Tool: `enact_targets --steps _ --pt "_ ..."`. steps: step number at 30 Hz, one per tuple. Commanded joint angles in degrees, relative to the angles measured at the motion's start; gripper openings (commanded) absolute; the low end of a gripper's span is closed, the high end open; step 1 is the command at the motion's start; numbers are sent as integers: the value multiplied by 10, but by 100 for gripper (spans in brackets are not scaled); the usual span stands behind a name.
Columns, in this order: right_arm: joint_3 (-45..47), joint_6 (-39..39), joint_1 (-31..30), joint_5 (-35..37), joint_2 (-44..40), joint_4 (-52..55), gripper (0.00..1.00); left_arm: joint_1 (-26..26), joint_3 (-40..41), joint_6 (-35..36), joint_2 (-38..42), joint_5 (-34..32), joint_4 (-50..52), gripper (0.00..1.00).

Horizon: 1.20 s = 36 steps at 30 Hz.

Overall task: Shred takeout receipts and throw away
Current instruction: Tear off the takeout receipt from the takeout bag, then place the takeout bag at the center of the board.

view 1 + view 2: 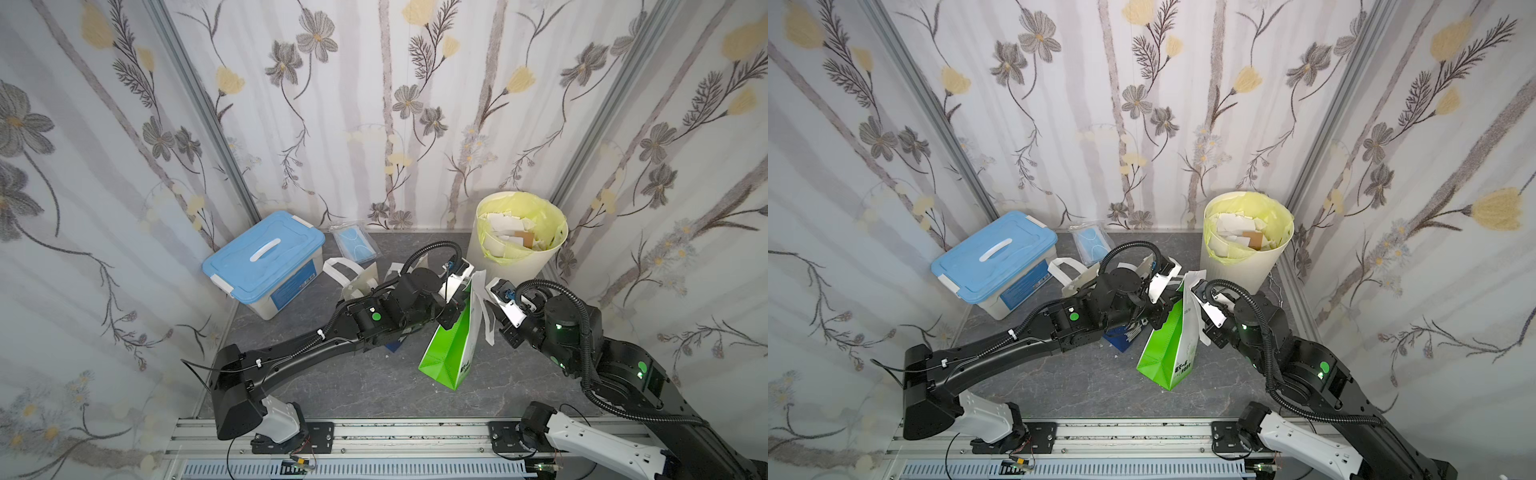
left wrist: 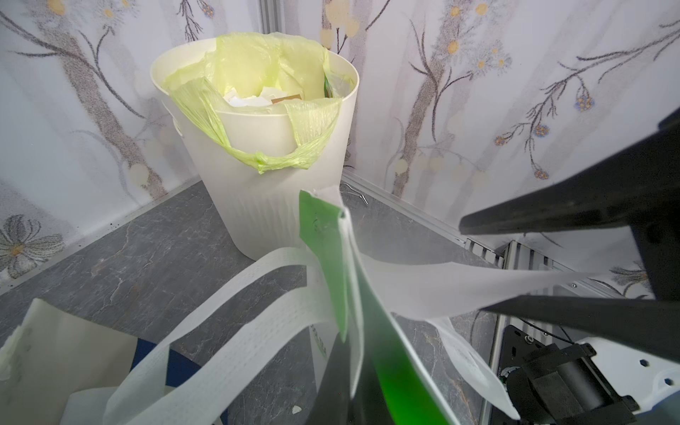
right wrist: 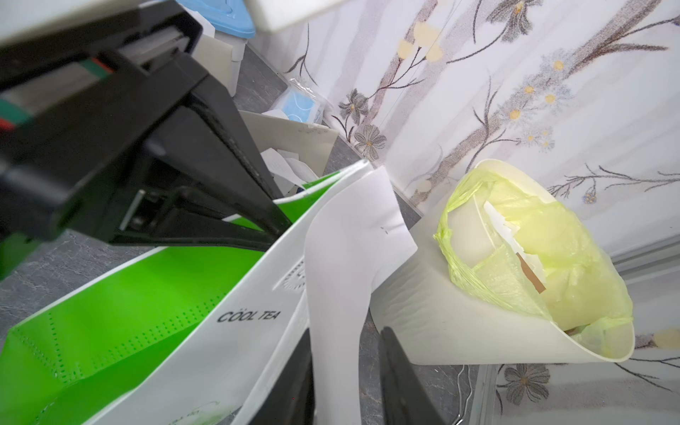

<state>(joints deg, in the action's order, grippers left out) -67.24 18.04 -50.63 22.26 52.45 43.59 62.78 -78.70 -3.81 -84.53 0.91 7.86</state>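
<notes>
Now left claw (image 2: 347, 353) clamped on COOL TEA bag (image 3: 147, 287) rim; right claw (image 3: 346, 333) apart astride receipt (image 3: 353, 228); best pinch firmly, draw slowly.

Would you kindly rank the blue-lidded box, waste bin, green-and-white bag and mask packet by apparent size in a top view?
1. blue-lidded box
2. waste bin
3. green-and-white bag
4. mask packet, clearly smallest
</notes>
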Motion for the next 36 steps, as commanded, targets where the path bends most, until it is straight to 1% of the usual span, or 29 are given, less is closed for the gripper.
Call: enact_targets --steps 1,3,5,8,10,12,18,20,21,22,23,25,29,30,32,34,36 --pt "2 -7 -1 -14 4 -14 32 0 2 9 5 9 -24 0" --pt "0 -12 -1 -23 5 -3 33 0 3 13 5 13 -24 0" --pt "-1 -16 -1 -22 5 -2 30 -1 6 18 9 15 -25 0" --pt "-5 -23 -1 4 8 -4 13 -1 18 25 17 18 -33 0" --pt "-13 -33 0 25 12 -3 5 -1 36 31 28 24 -54 0" --pt "-24 -44 -1 54 14 3 0 -1 58 36 39 26 -81 0" --pt "-64 -72 9 159 25 11 0 0 120 69 60 43 -165 0" --pt "-78 -97 29 199 39 16 0 -1 149 79 68 48 -202 0" --pt "-83 -109 45 205 43 17 0 0 161 84 71 51 -215 0" --pt "-89 -124 59 204 48 18 0 -1 172 88 74 51 -225 0" --pt "-95 -138 93 198 53 19 0 0 182 93 77 51 -231 0" --pt "-106 -164 128 191 60 19 0 -1 202 103 83 52 -249 0" --pt "-129 -193 185 178 75 25 0 -1 249 123 87 49 -311 0" --pt "-135 -197 195 175 79 27 0 0 257 127 85 47 -324 0" --pt "-145 -202 213 170 80 29 0 0 278 141 75 47 -384 0" --pt "-152 -206 218 162 76 29 0 1 296 156 55 47 -450 0" --pt "-157 -213 218 154 72 31 0 1 295 165 31 50 -486 0"
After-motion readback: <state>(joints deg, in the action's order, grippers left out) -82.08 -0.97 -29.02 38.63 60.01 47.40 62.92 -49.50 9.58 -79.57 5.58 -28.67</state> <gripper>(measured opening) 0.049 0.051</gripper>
